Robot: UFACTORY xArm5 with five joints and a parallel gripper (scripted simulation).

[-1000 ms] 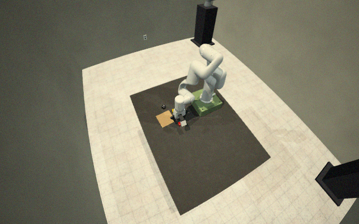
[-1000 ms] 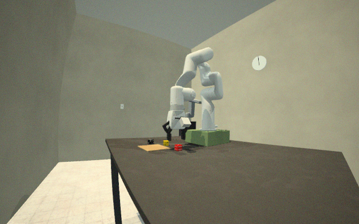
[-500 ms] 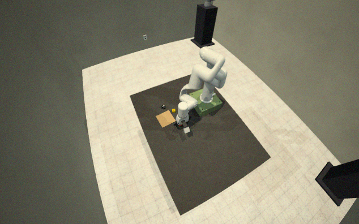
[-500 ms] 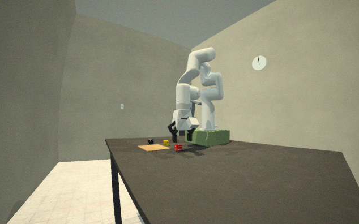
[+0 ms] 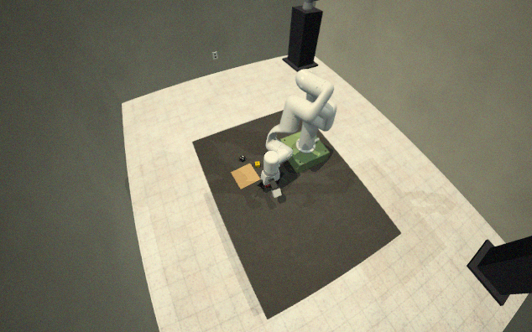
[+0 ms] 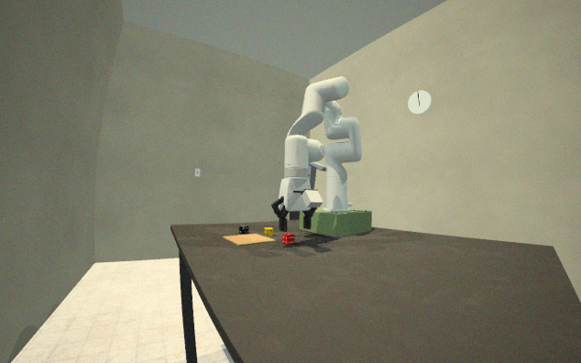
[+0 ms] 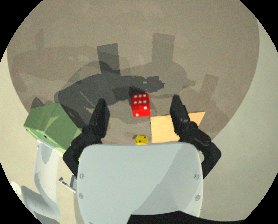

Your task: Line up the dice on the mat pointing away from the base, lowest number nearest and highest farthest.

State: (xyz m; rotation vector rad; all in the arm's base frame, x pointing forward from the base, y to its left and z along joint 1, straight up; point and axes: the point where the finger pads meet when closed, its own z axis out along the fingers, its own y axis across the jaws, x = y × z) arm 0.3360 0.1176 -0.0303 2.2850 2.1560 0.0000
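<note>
A tan square mat [image 5: 245, 176] [image 6: 248, 238] [image 7: 162, 129] lies flat on the dark table [image 5: 306, 235] [image 6: 380, 293]. A red die [image 5: 267, 185] [image 6: 288, 238] [image 7: 140, 104] sits on the table just off the mat's edge on the base side. A yellow die [image 5: 257, 163] [image 6: 268, 231] [image 7: 142, 139] sits on the table beside the base-side edge of the mat. A black die [image 5: 242, 158] [image 6: 244, 228] sits on the table farther out. My gripper [image 5: 268, 183] [image 6: 295, 225] [image 7: 138, 104] is open and empty. It hangs low over the red die, one finger on each side in the wrist view.
The arm's green base block [image 5: 306, 155] [image 6: 341, 222] [image 7: 46, 123] stands close behind the dice. The table's left edge [image 6: 183, 247] is near the mat.
</note>
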